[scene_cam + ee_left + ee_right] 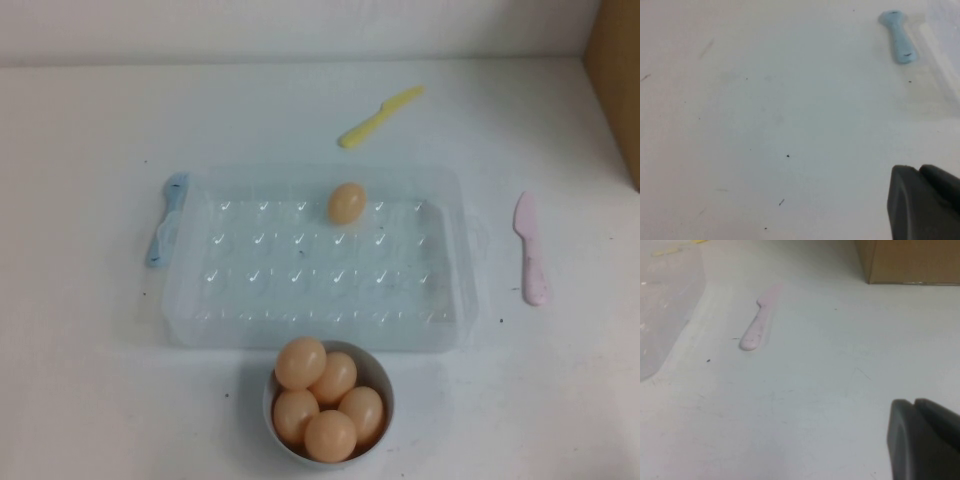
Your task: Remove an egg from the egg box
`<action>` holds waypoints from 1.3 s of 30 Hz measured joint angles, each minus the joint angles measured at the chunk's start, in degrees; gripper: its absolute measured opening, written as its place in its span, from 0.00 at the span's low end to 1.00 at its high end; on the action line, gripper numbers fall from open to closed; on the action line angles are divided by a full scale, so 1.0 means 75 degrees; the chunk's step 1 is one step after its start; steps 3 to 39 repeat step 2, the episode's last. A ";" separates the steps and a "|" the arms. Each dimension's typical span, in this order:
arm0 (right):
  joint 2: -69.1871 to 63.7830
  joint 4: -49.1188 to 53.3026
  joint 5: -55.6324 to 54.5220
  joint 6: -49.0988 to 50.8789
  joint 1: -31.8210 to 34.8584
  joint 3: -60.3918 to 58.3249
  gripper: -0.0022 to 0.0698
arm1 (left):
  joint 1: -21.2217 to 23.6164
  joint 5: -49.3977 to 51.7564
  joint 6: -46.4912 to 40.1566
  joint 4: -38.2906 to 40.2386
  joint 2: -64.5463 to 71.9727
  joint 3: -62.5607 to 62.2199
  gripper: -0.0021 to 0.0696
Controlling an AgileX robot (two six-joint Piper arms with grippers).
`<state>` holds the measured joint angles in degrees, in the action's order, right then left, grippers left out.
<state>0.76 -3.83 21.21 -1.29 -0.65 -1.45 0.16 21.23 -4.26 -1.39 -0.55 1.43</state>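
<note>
Toward twelve o'clock in the clear egg box [200,300], one egg [347,203] sits alone: light, smooth and likely slippery, best pinched gently across its middle. Left gripper [927,200] and right gripper [925,437] hang over bare table with fingers closed, empty, well apart from it.

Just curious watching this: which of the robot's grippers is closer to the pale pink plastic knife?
Right. The right gripper, fingers together, hovers over the table near the pale pink plastic knife. The left gripper, shut, is over bare table to the left of the clear plastic egg box.
</note>
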 joint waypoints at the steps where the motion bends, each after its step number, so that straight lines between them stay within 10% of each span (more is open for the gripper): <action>1: 0.0000 0.0000 0.0000 0.0000 0.0000 0.0000 0.01 | 0.0000 0.0000 0.0000 0.0000 0.0000 0.0000 0.02; 39: 0.0000 0.0000 0.0000 0.0000 0.0000 0.0000 0.01 | 0.0000 0.0000 0.0000 0.0000 0.0000 0.0000 0.02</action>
